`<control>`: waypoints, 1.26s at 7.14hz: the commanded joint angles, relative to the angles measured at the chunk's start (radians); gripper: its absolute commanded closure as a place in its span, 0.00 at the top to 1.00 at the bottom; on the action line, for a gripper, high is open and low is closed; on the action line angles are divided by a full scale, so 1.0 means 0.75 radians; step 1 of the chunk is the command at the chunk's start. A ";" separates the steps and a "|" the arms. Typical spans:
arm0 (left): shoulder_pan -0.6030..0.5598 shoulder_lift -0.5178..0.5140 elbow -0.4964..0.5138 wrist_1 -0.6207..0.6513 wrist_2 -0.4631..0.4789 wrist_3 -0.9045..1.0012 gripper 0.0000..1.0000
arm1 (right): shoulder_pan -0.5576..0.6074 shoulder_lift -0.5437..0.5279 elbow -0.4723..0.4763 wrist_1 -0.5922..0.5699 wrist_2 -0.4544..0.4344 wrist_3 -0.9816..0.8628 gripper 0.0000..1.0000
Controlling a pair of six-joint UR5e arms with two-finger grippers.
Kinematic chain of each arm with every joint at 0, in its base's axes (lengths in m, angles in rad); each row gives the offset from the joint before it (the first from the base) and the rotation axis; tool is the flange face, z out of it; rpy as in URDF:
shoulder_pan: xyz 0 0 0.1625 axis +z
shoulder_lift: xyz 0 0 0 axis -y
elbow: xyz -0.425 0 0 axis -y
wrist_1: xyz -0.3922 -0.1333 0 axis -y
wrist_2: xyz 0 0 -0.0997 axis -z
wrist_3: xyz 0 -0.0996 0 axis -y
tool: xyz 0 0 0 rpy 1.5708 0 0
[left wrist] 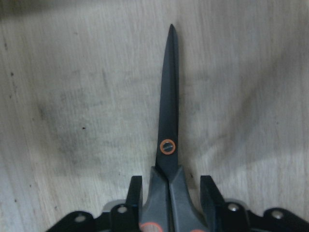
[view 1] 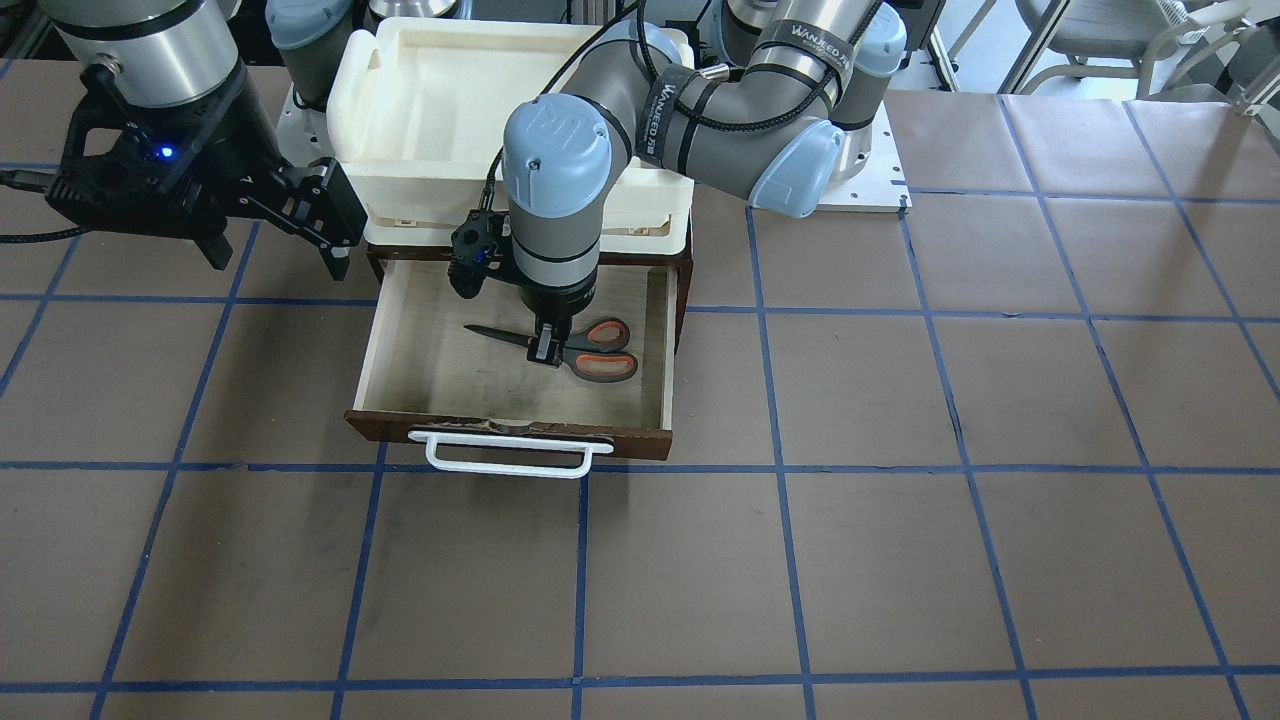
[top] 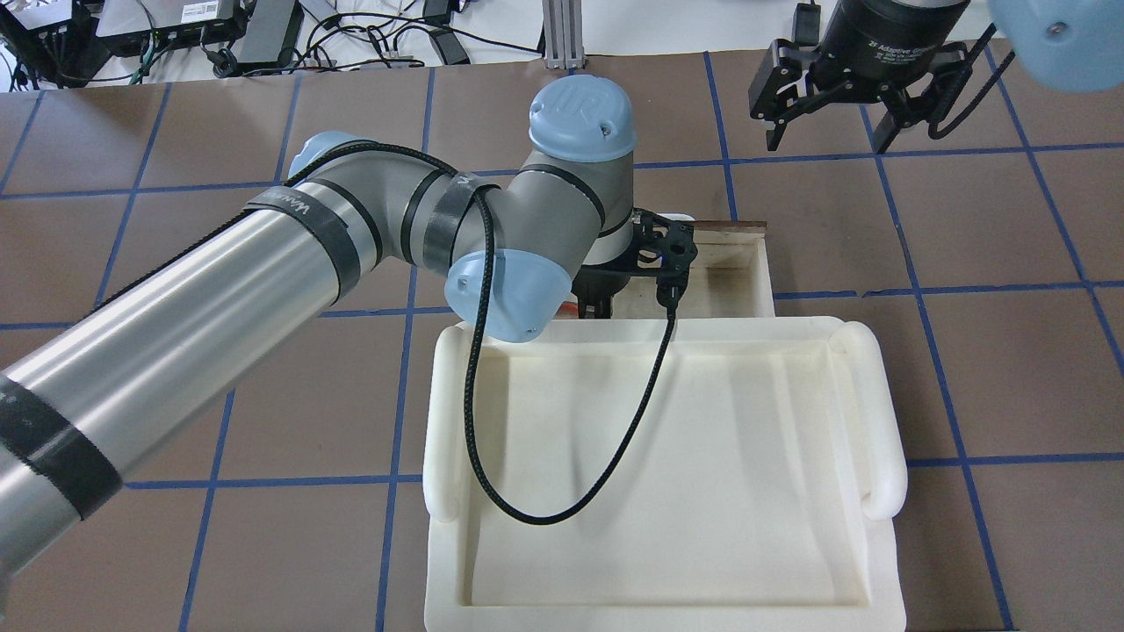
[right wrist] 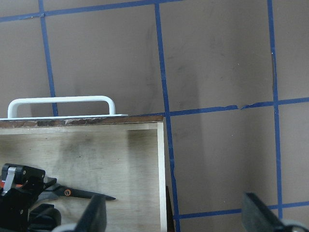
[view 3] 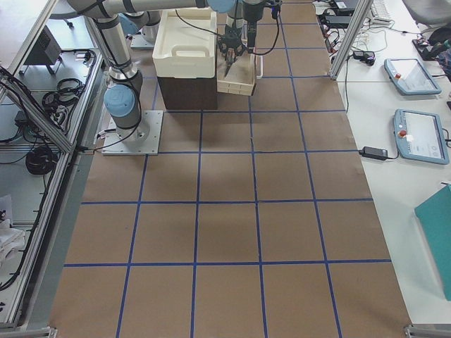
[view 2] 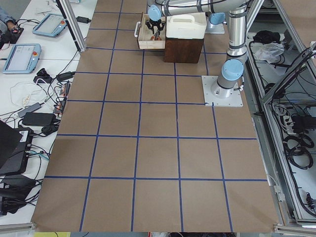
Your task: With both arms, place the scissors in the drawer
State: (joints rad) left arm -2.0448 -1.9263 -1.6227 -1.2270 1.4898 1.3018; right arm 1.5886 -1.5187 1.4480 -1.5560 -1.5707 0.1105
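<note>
Left claw (left wrist: 171, 181) straddles scissors (left wrist: 168, 111) on drawer (view 1: 640, 440) floor, opening, not clamped; right claw (top: 830, 140) apart

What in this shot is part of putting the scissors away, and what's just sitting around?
Belongs to the job: scissors, drawer, left end effector, right end effector.
Just lying about: cream tray, blue tape lines.

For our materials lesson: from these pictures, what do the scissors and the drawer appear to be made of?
Scissors: blades look like dark matte metal, thin and sharp-pointed; handles probably grey plastic with orange lining. Drawer: pale plywood inside, grain visible; front likely dark-stained wood; white handle unclear, plastic or painted metal.
</note>
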 commanded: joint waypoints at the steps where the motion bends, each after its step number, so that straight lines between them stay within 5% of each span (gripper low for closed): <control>1: 0.000 0.004 0.004 0.083 0.002 0.003 0.69 | -0.001 0.000 0.000 0.001 -0.002 0.000 1.00; 3: 0.010 0.063 0.051 0.114 -0.019 -0.017 0.69 | -0.001 0.000 0.000 0.003 -0.002 0.000 1.00; 5: 0.055 0.124 0.199 -0.111 -0.013 -0.166 0.69 | -0.001 -0.002 0.000 0.003 -0.002 0.000 1.00; 7: 0.230 0.238 0.276 -0.404 -0.033 -0.179 0.69 | -0.001 -0.002 0.000 0.003 -0.002 0.000 1.00; 9: 0.480 0.369 0.266 -0.517 0.011 -0.431 0.69 | -0.001 -0.002 0.000 0.003 -0.004 0.000 1.00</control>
State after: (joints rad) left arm -1.7904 -1.7055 -1.4218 -1.5568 1.4772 1.1002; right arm 1.5876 -1.5202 1.4481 -1.5539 -1.5726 0.1104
